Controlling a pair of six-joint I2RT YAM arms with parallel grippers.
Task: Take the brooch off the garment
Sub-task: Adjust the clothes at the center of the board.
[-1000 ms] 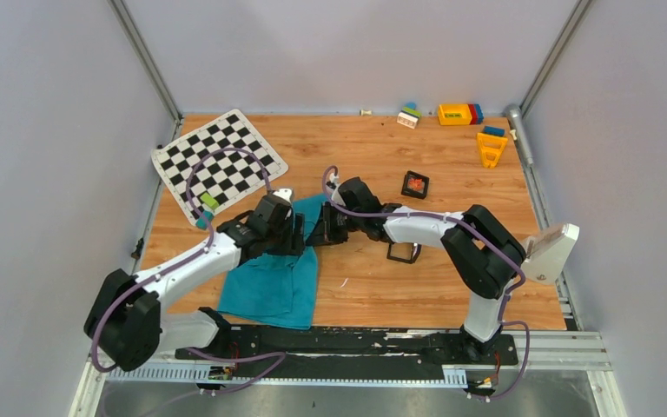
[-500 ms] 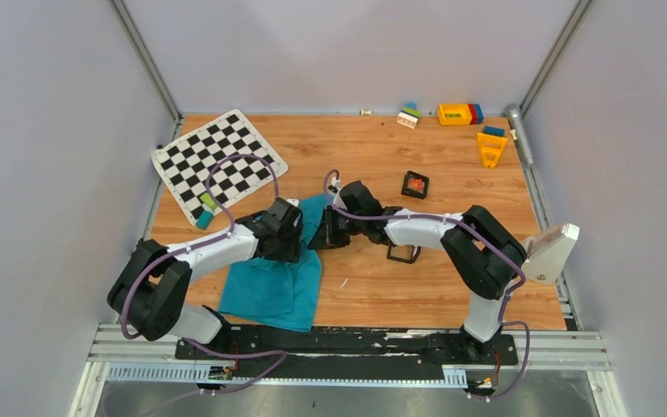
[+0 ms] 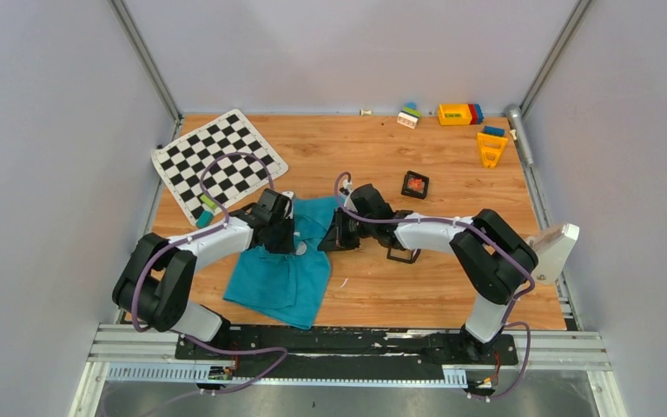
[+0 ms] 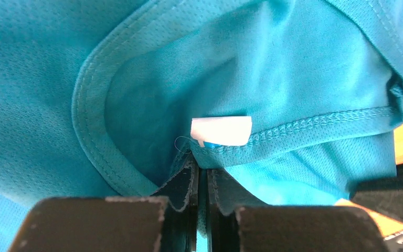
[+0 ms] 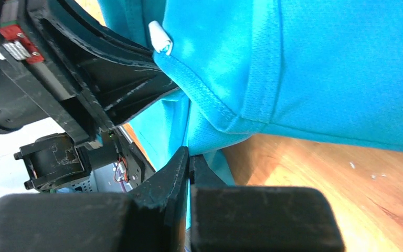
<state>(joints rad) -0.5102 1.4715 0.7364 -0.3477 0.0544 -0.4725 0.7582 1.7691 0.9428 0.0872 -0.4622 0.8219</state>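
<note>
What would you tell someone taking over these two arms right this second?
Left tool: shut, pinching the teal shirt at the collar seam just below its white label.
Right tool: shut on a hemmed edge of the teal shirt, close beside the left tool.
The teal shirt lies rumpled on the wooden table.
Done: both grips are on the fabric. No brooch shows in any view.
Left: find the brooch, unfasten it, lift it clear.

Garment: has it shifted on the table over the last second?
Yes. The garment has had its right edge drawn slightly rightward, away from the checkered mat, with the right claw shut on it.
</note>
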